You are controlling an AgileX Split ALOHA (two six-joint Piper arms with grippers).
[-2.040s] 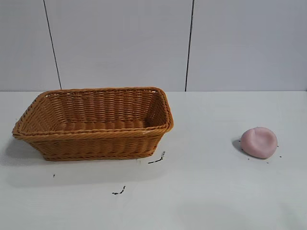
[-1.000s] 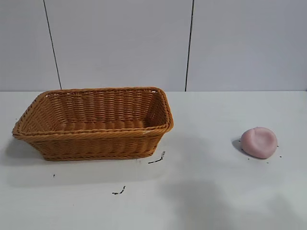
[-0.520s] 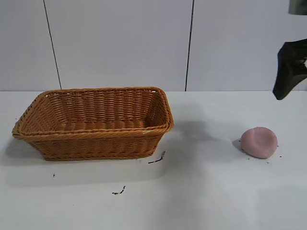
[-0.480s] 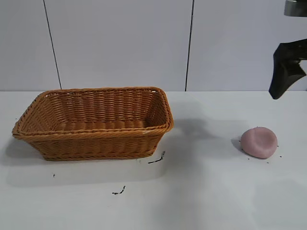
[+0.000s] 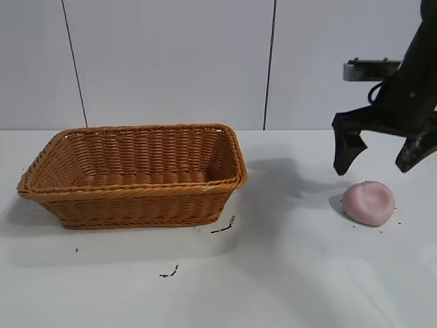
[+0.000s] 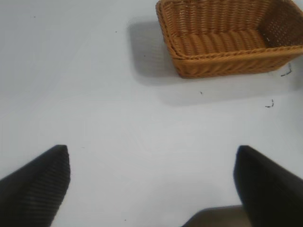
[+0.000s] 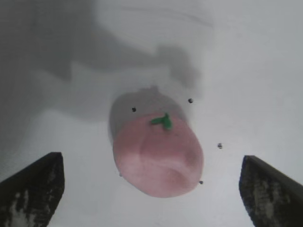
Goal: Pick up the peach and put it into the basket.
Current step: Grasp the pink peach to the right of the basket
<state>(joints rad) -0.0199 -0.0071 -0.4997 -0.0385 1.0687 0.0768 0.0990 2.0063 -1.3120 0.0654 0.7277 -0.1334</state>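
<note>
Pink peach (image 5: 369, 203) sat on the table, untouched; right gripper (image 5: 381, 158) hovered above it, fingers spread wide. Approach step, I'd say: next, lower and clamp.

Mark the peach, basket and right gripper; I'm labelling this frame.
peach (image 5: 369, 203), exterior view, middle of its pink top.
basket (image 5: 136, 188), exterior view, near braided rim.
right gripper (image 5: 382, 162), exterior view, gap between its open jaws, above the peach.

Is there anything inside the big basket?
The basket looks empty: only its woven floor and far walls show. Its near wall hides a strip of floor, so that part stays unseen. The peach sits on the table, under the open right pincer.
</note>
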